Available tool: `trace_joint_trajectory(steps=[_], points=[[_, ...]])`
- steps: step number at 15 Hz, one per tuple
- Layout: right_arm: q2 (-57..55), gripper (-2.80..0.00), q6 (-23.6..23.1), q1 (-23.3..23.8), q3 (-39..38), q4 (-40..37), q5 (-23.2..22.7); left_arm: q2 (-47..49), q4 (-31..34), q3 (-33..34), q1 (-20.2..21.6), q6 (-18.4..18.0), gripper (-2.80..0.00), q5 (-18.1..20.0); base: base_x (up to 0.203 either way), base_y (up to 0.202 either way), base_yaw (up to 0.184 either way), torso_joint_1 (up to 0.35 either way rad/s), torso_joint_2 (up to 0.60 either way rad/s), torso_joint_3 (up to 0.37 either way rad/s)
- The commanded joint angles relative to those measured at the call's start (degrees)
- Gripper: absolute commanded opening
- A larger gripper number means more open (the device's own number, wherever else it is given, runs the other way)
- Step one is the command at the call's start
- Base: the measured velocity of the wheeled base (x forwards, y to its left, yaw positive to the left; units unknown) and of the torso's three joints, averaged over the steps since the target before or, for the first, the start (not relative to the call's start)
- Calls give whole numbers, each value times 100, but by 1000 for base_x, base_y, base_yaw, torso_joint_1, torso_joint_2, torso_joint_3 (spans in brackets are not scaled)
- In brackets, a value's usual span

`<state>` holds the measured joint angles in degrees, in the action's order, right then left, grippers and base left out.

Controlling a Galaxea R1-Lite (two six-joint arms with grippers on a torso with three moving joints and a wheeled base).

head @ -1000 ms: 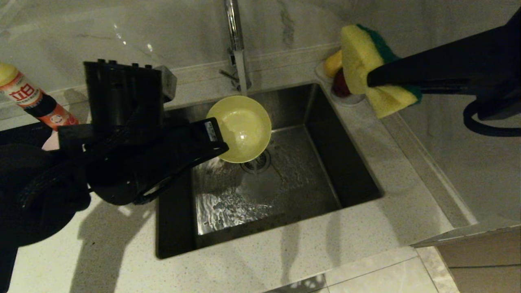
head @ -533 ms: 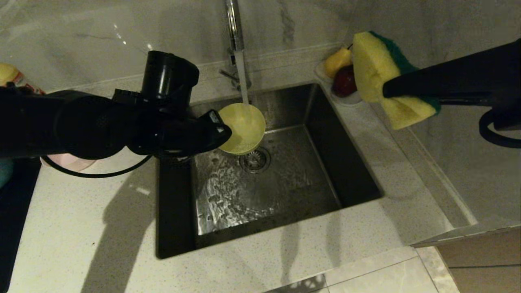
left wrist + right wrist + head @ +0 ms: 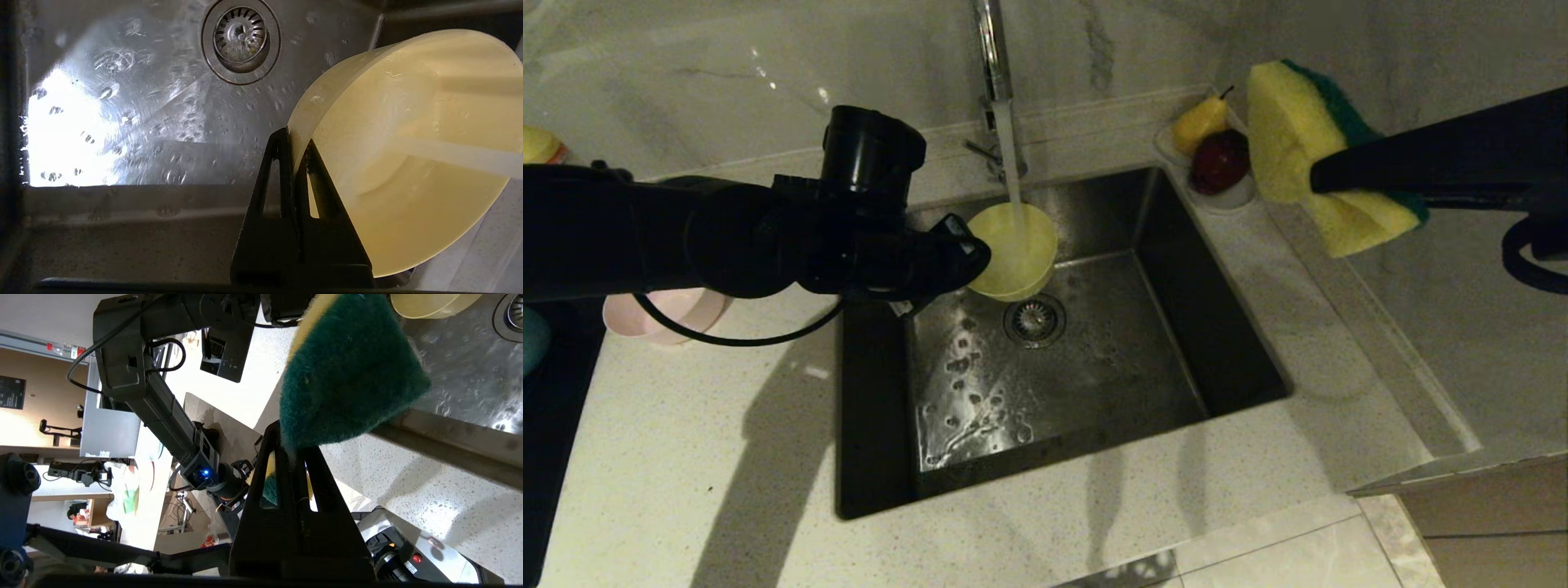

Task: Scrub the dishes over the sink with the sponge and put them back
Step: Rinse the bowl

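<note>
Yellow bowl [image 3: 1013,253]: rim clenched in left pincer [image 3: 295,151], under tap stream over sink [image 3: 1143,359]; keep tilted to drain. Sponge [image 3: 1307,155]: gripped by right pincer [image 3: 292,453], aside.

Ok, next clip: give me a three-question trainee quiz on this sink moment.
1. True or false: the sponge is touching the yellow bowl.
2. Which is shut on the bowl's rim? A) left gripper B) right gripper
3. Fill in: tap water is running into the ____.

Key:
1. False. The right gripper holds the sponge over the counter, well apart from the bowl.
2. A.
3. Yellow bowl, held over the sink.
</note>
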<state>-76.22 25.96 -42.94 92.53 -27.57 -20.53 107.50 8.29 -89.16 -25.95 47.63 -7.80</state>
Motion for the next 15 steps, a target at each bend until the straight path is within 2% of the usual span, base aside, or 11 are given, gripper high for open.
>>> trace_joint_trajectory(steps=[1,15], points=[[99,-280,15,5,-91,-3,-13,-27,50,-13,2,19,-280,-11,0,0,0,0,0,0],[160,-280,15,5,-272,32,-13,-97,-20,48,2,-8,-280,-47,0,0,0,0,0,0]])
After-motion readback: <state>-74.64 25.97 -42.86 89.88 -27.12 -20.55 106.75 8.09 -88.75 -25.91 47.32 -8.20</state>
